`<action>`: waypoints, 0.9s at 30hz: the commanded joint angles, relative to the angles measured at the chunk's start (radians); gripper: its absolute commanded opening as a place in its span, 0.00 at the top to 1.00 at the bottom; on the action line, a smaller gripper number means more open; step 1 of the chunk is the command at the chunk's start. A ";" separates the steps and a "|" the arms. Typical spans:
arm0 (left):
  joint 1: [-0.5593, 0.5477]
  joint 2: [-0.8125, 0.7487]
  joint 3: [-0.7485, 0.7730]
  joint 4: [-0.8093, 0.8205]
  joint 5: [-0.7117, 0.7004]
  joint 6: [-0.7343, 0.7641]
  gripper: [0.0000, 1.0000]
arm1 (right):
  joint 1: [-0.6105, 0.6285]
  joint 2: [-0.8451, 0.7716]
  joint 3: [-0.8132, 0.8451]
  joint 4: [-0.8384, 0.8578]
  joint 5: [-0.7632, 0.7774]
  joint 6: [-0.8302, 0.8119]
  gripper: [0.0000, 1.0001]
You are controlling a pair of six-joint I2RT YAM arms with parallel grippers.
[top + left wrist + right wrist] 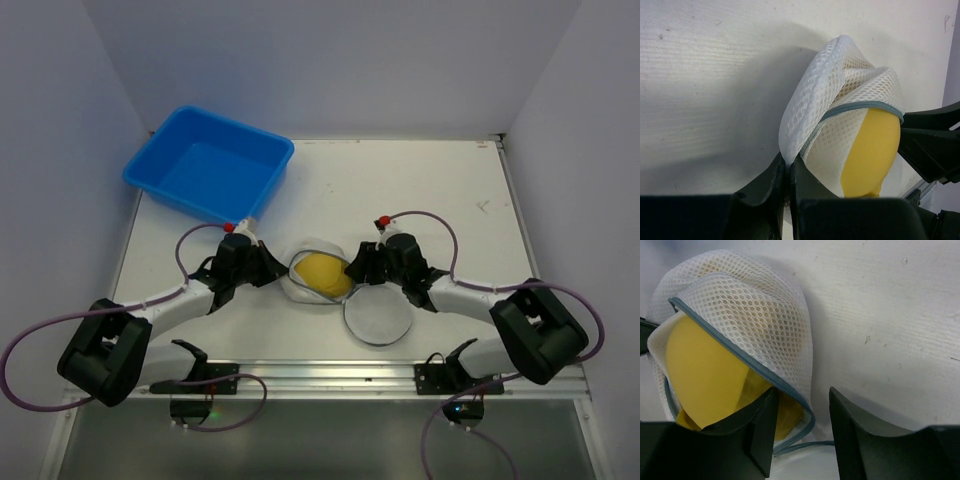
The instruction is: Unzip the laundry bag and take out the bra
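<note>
The white mesh laundry bag (306, 262) lies open at the table's middle, one dome half (377, 316) flopped flat toward the front. The mustard-yellow bra (322, 273) shows inside the upright half. My left gripper (277, 272) is shut on the bag's mesh edge (805, 120) at its left side. My right gripper (352, 270) is open at the bag's right side; one finger (752, 425) is inside the zipper rim against the bra (710, 370), the other finger (855, 430) is outside over the table. The bag (760, 310) stands tilted.
A blue rectangular tub (210, 163) stands empty at the back left. Grey walls close the table on the left, back and right. A metal rail (330, 375) runs along the near edge between the arm bases.
</note>
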 commanded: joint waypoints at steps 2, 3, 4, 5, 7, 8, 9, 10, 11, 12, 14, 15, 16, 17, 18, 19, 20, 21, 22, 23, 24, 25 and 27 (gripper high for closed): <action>0.007 -0.010 0.004 0.031 0.026 0.026 0.96 | -0.003 0.061 0.046 0.103 -0.045 -0.035 0.56; 0.007 -0.010 0.004 0.031 0.026 0.027 0.96 | -0.003 0.067 0.046 0.106 -0.045 -0.033 0.59; 0.007 -0.010 0.010 0.027 0.030 0.030 0.96 | -0.005 0.072 0.043 0.109 -0.042 -0.038 0.70; 0.007 -0.010 0.015 0.022 0.033 0.033 0.96 | -0.005 0.069 0.038 0.114 -0.039 -0.039 0.77; 0.007 -0.011 0.042 -0.023 0.046 0.052 0.93 | -0.005 0.050 0.021 0.112 -0.034 -0.039 0.95; 0.007 -0.020 0.056 -0.044 0.047 0.059 0.91 | -0.006 0.034 0.013 0.111 -0.037 -0.039 0.99; 0.007 -0.028 0.065 -0.064 0.046 0.070 0.81 | -0.005 -0.008 0.001 0.105 -0.042 -0.038 1.00; 0.007 -0.045 0.096 -0.120 0.029 0.093 0.75 | -0.005 -0.029 0.000 0.093 -0.040 -0.038 1.00; 0.007 -0.054 0.114 -0.154 0.017 0.107 0.69 | -0.005 -0.049 0.001 0.056 -0.036 -0.039 1.00; 0.007 -0.063 0.130 -0.183 0.009 0.122 0.56 | -0.003 -0.069 0.013 0.033 -0.040 -0.039 1.00; 0.005 -0.105 0.174 -0.264 -0.014 0.150 0.43 | -0.002 -0.114 0.032 -0.033 -0.053 -0.023 1.00; 0.002 -0.120 0.185 -0.281 -0.023 0.156 0.31 | 0.000 -0.127 0.047 -0.055 -0.051 -0.015 1.00; -0.006 -0.135 0.217 -0.323 -0.049 0.167 0.27 | 0.004 -0.155 0.056 -0.078 -0.045 -0.007 1.00; -0.013 -0.161 0.237 -0.347 -0.069 0.173 0.21 | 0.006 -0.167 0.069 -0.129 -0.031 0.006 1.00; -0.047 -0.171 0.258 -0.398 -0.091 0.187 0.19 | 0.008 -0.177 0.091 -0.156 -0.025 0.013 1.00; -0.076 -0.184 0.312 -0.421 -0.149 0.194 0.17 | 0.012 -0.190 0.105 -0.177 -0.019 0.023 1.00; -0.110 -0.185 0.343 -0.445 -0.184 0.199 0.14 | 0.014 -0.193 0.130 -0.220 -0.011 0.031 1.00; -0.192 -0.182 0.375 -0.470 -0.232 0.202 0.14 | 0.015 -0.195 0.139 -0.236 -0.010 0.034 1.00; -0.234 -0.166 0.436 -0.514 -0.302 0.202 0.13 | 0.018 -0.197 0.148 -0.248 -0.010 0.043 1.00; -0.271 -0.154 0.462 -0.528 -0.333 0.201 0.13 | 0.020 -0.197 0.154 -0.263 -0.010 0.050 1.00; -0.343 -0.142 0.482 -0.554 -0.364 0.193 0.13 | 0.021 -0.194 0.165 -0.269 -0.010 0.056 1.00; -0.377 -0.126 0.524 -0.568 -0.413 0.191 0.13 | 0.024 -0.190 0.170 -0.276 -0.010 0.059 1.00; -0.459 -0.070 0.564 -0.610 -0.459 0.187 0.13 | 0.032 -0.181 0.181 -0.293 -0.010 0.069 1.00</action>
